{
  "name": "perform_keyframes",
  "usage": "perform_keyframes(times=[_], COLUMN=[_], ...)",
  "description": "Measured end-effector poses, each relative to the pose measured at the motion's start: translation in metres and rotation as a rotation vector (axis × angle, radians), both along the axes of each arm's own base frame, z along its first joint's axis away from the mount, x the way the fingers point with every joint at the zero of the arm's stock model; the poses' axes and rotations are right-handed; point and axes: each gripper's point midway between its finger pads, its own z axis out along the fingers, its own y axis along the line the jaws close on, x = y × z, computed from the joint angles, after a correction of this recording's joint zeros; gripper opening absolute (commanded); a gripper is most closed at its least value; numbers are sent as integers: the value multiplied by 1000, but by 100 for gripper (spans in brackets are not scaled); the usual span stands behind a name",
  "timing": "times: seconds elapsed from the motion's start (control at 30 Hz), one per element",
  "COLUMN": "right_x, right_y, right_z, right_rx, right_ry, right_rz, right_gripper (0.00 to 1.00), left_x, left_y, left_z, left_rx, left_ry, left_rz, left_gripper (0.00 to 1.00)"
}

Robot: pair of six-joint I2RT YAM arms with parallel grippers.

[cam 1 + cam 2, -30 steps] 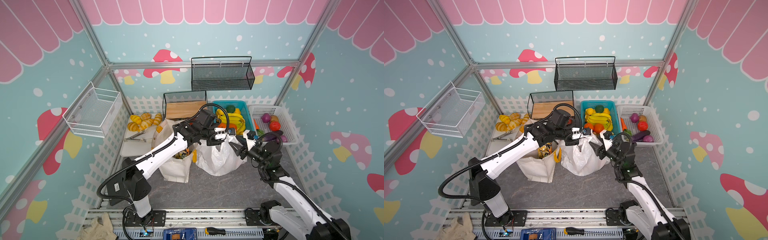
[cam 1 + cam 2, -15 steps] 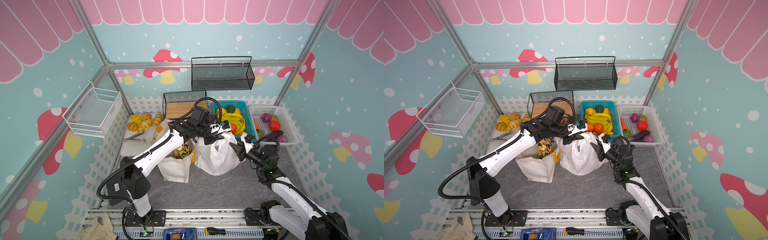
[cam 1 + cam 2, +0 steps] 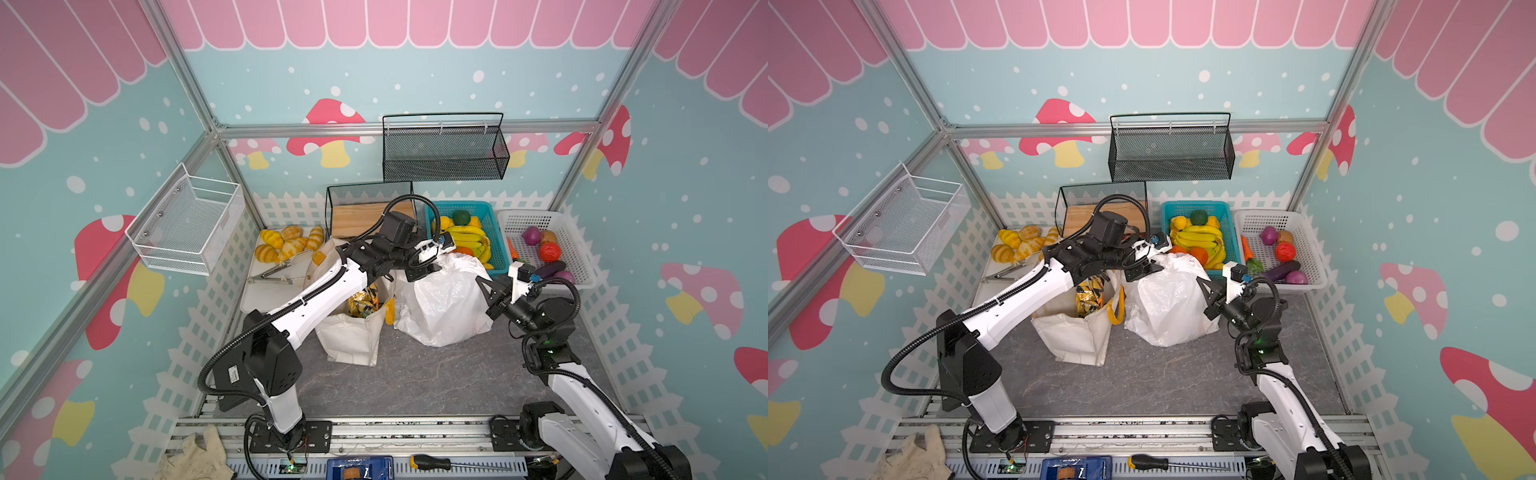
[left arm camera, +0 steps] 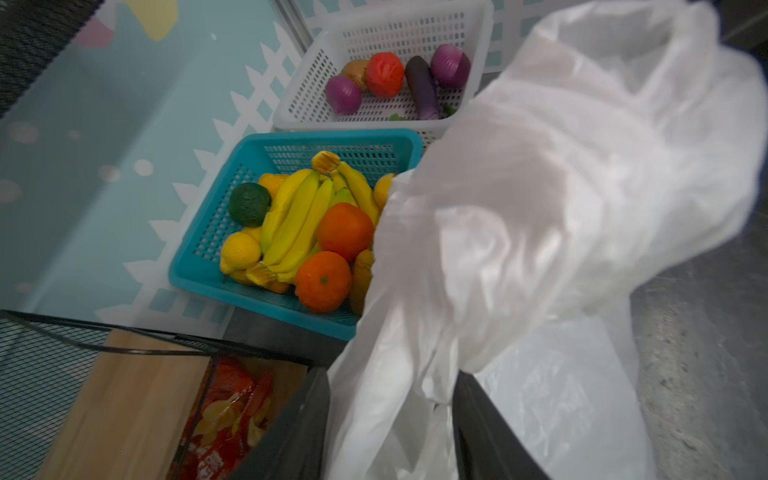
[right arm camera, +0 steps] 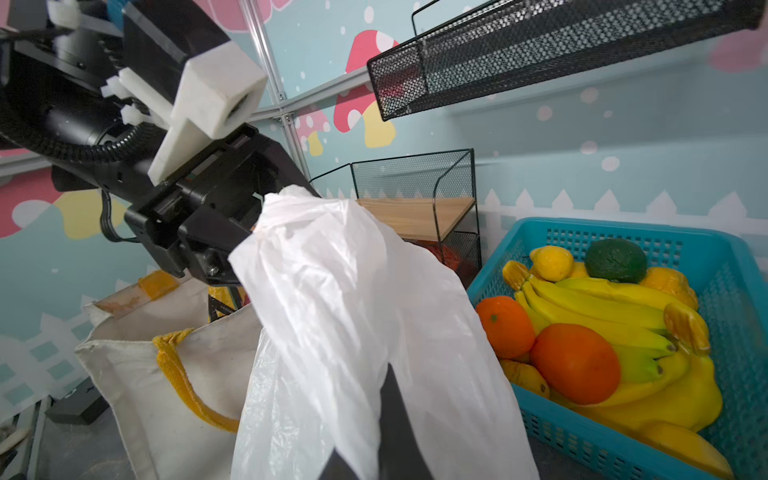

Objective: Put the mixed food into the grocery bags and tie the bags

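Observation:
The white plastic bag (image 3: 444, 303) (image 3: 1167, 303) stands full at mid-table, its top gathered. My left gripper (image 3: 424, 270) (image 4: 390, 386) is at that top, jaws apart, with a loose strip of the plastic (image 4: 540, 208) lying between its fingers. My right gripper (image 3: 484, 286) (image 5: 374, 436) is at the bag's right side, shut on a fold of plastic (image 5: 345, 311). Left of it the cream canvas tote (image 3: 353, 340) (image 5: 137, 374) stands open with a gold-black snack packet (image 3: 361, 301) inside. A dark purple eggplant (image 3: 548, 269) (image 4: 422, 87) lies in the white basket.
Behind the bag are a teal basket (image 3: 494, 208) of bananas and oranges and a white basket (image 3: 577, 249) of vegetables. Bread rolls (image 3: 286, 245) and tongs (image 3: 270, 274) lie on the back-left tray. A black mesh rack (image 3: 365, 208) holds a red packet (image 4: 224, 415).
My left gripper's jaws have opened at the bag's top. My right gripper has shut on the bag's plastic and shifted slightly right.

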Motion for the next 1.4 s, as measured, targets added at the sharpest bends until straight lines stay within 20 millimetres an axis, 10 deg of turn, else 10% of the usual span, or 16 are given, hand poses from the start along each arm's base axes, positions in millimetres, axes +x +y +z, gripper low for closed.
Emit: perform_keyframes(times=[0.2,0.47,0.67,0.93,1.3,1.4], right_x=[7,17,24,22,16,15], right_y=[-3,5,8,11,12,12], right_z=[-19,-24,-18,-19,-11,-10], right_rx=[15,10,14,12,-61,-88], right_ry=[54,107,125,139,52,21], right_rz=[-6,47,64,88,97,95], right_gripper=[0,0,0,0,0,0], left_x=[27,-93,-117,-68,-29,-26], left_y=[53,24,5,-34,-40,-33], left_z=[14,33,7,-7,16,35], left_rx=[-212,-201,-110,-17,9,-10], left_ry=[10,-371,-564,-726,-795,-783], left_rz=[352,-86,-260,-191,-105,-98], left_gripper=[63,77,79,77,24,42])
